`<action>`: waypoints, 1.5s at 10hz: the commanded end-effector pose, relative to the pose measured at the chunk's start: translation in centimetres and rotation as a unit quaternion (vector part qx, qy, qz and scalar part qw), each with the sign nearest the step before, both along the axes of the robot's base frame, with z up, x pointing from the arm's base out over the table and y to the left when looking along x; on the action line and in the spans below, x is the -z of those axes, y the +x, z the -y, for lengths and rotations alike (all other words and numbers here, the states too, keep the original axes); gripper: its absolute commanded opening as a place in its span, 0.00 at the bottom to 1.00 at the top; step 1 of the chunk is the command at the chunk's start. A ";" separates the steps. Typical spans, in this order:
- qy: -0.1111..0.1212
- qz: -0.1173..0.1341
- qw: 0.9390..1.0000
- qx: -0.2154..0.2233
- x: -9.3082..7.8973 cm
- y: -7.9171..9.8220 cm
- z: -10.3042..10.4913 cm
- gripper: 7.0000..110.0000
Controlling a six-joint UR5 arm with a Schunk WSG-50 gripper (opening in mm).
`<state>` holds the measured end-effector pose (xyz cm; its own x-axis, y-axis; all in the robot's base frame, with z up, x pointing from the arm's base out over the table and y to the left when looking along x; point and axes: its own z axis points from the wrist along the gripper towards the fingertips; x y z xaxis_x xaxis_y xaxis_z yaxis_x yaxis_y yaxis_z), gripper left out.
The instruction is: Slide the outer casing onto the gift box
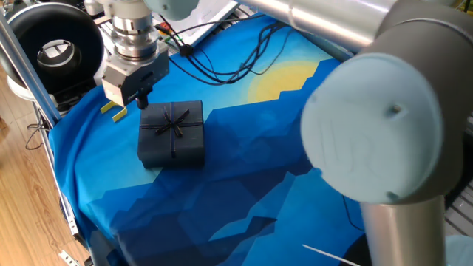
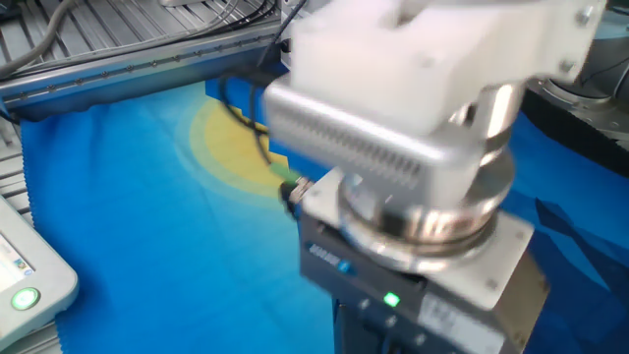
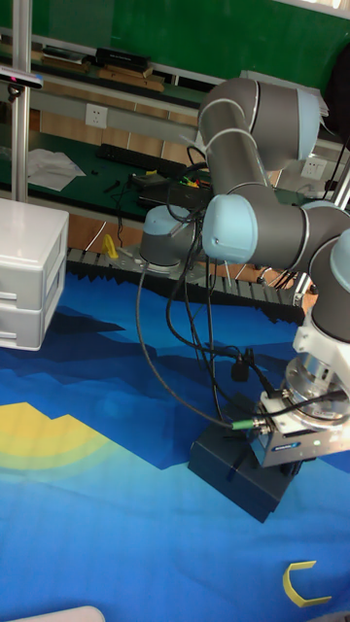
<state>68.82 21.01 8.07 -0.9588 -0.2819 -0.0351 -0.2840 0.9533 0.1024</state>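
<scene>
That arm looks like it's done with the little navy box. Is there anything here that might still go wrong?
A couple of things, perhaps. The gripper hangs low between the outer casing and the small yellow hook, so a sideways move might nudge the closed box or knock the hook. The black cable trailing from the wrist hangs above the blue cloth and may drag or snag there. The pictures don't show whether the casing is fully seated.
</scene>
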 end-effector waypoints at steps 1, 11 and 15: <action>0.001 0.000 1.000 -0.004 0.8 1.3 -0.2 0.00; -0.018 -0.041 0.998 -0.038 2.5 -0.6 0.5 0.00; -0.023 -0.045 0.998 -0.035 2.3 -0.6 0.4 0.00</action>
